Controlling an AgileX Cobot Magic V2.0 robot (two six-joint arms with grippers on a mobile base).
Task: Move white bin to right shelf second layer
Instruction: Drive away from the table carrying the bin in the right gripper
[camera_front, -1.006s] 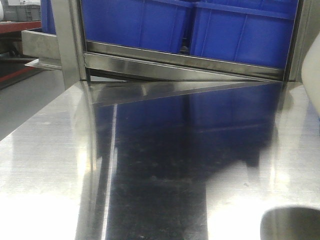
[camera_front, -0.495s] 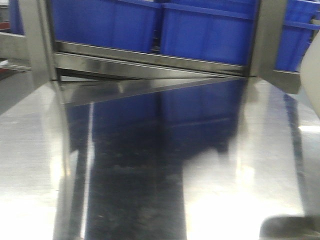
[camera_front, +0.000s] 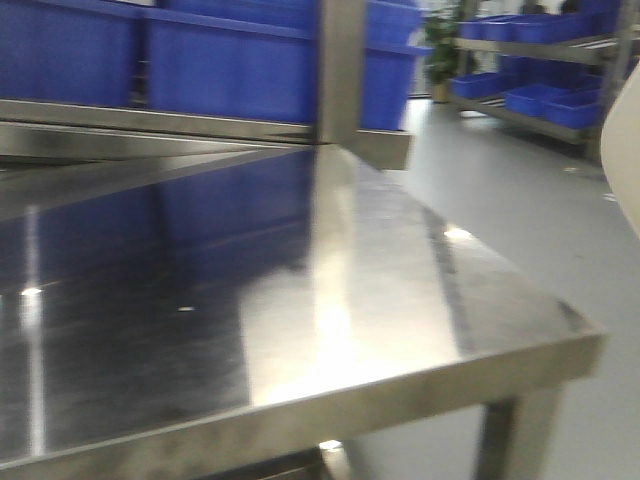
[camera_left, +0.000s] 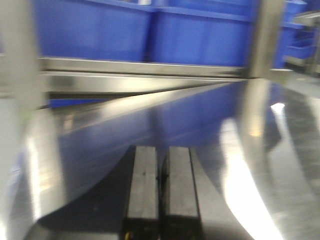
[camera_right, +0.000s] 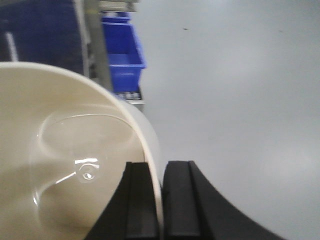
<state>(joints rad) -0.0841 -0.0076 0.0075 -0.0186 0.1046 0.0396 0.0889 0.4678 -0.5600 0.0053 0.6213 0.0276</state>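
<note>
The right gripper (camera_right: 161, 199) is clamped on the rim of the white bin (camera_right: 70, 150), over grey floor (camera_right: 240, 100). The left gripper (camera_left: 160, 190) hangs closed and empty just above the steel table (camera_left: 270, 165). From the front, the white bin peeks in right of the table, with blue crates (camera_front: 230, 60) behind the table.

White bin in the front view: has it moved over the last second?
Yes. The white bin has swung right: the steel upright that stood beside it now sits mid-frame, and the bin hangs beyond the table corner, over the floor.
</note>
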